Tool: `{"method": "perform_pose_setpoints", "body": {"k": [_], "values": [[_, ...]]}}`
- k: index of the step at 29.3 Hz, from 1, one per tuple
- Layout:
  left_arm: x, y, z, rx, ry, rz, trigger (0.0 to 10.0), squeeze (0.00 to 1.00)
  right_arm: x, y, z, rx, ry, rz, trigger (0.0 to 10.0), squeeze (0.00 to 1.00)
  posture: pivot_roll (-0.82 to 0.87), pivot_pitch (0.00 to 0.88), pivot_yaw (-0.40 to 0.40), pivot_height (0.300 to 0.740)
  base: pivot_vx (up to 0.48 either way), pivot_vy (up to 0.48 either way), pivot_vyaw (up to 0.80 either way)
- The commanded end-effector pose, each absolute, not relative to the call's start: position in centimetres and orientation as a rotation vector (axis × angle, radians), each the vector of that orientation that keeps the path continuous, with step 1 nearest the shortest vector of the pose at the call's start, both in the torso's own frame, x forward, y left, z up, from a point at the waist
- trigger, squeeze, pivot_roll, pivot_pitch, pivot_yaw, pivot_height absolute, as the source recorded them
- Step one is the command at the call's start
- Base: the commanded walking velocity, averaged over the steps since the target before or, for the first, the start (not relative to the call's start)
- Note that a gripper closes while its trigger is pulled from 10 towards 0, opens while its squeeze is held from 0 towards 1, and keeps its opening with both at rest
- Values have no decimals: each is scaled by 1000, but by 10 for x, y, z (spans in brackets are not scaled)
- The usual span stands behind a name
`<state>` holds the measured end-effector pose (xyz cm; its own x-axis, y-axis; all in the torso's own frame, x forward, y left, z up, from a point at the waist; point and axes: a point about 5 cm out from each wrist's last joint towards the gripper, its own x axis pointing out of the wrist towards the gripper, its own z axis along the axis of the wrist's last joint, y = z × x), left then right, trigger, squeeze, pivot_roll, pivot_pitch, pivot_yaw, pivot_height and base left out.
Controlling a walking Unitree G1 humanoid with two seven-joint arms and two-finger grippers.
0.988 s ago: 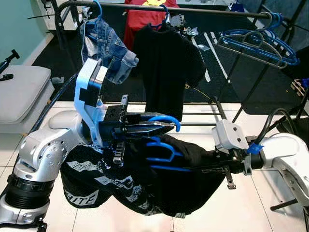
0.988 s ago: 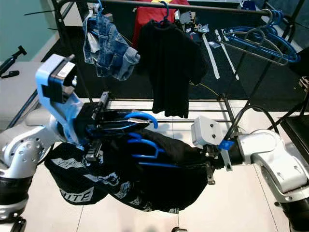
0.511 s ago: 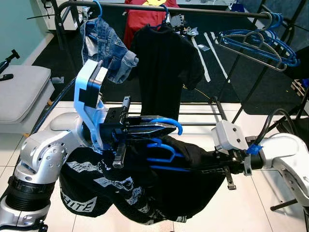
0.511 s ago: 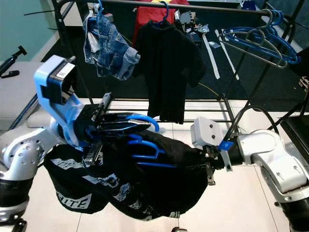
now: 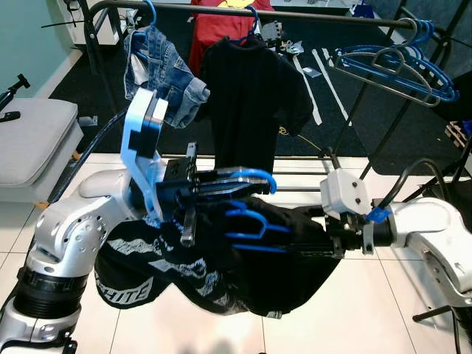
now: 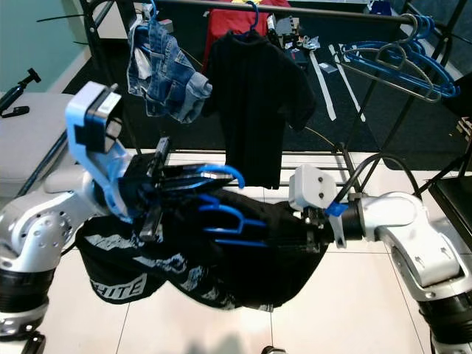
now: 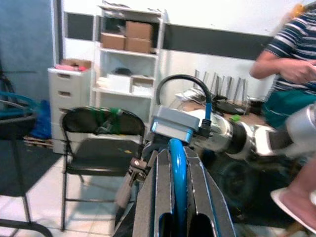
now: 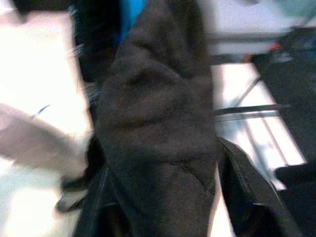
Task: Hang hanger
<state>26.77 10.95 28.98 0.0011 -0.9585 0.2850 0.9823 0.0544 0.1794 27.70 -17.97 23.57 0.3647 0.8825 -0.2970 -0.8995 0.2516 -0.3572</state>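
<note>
**Operator:** State the condition of each set of jaws.

**Technician:** The left gripper (image 5: 247, 181) has its jaws pressed onto the neck of the blue plastic hanger (image 5: 247, 221). In the left wrist view the blue hook (image 7: 177, 158) runs up between the two black fingers (image 7: 153, 197). The right gripper (image 5: 324, 240) has its jaws pinching the black printed T-shirt (image 5: 214, 273) at its far edge. In the right wrist view dark cloth (image 8: 158, 128) bulges out between the fingers.

**Operator:** Where does the hanger lie relative to the jaws?

**Technician:** Held in front of the robot's chest, between the two arms. Its long axis is roughly level, running from the left gripper across toward the right one. The hook curls out past the left fingertips. The shirt is draped over the hanger and sags below both grippers.

**Operator:** Where is the target?

**Technician:** The black metal clothes rail (image 5: 295, 15) is above and beyond the hanger, well apart from it. On it hang a denim garment (image 5: 158, 70) and a black shirt (image 5: 251, 96), with a cluster of empty blue hangers (image 5: 391, 66) toward the robot's right.

**Operator:** Which arm leads?

**Technician:** Probably the left, since it grips the hook end. The hook likely must rise above the rail and drop into the open stretch between the black shirt and the empty hangers.
</note>
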Motion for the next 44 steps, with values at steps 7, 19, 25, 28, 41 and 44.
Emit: {"method": "perform_pose_setpoints", "body": {"k": [7, 19, 25, 28, 41, 44], "values": [[278, 115, 297, -74, -422, -1404, 1725, 0, 296, -208, 256, -382, -140, 819, 10000, 1000, -45, 184, -14, 740, 0, 0, 0], [290, 127, 304, -96, -472, -1253, 1490, 0, 286, -254, 261, -42, -327, 434, 10000, 1000, -60, 200, -19, 740, 0, 0, 0], [292, 128, 308, -121, -496, -1206, 1216, 0, 294, -268, 246, 12, -262, 285, 10000, 0, -53, 202, -28, 740, 0, 0, 0], [291, 124, 312, -149, -514, -1187, 1176, 0, 296, -268, 230, 79, -207, 261, 10000, 0, -49, 202, -31, 740, 0, 0, 0], [282, 118, 330, -255, -617, -1274, 2196, 0, 289, -243, 180, 160, -32, 373, 10000, 0, -47, 200, -37, 740, 0, 0, 0], [285, 116, 330, -243, -609, -1249, 2000, 0, 283, -235, 182, 189, -61, 453, 10000, 0, -47, 200, -36, 740, 0, 0, 0]]}}
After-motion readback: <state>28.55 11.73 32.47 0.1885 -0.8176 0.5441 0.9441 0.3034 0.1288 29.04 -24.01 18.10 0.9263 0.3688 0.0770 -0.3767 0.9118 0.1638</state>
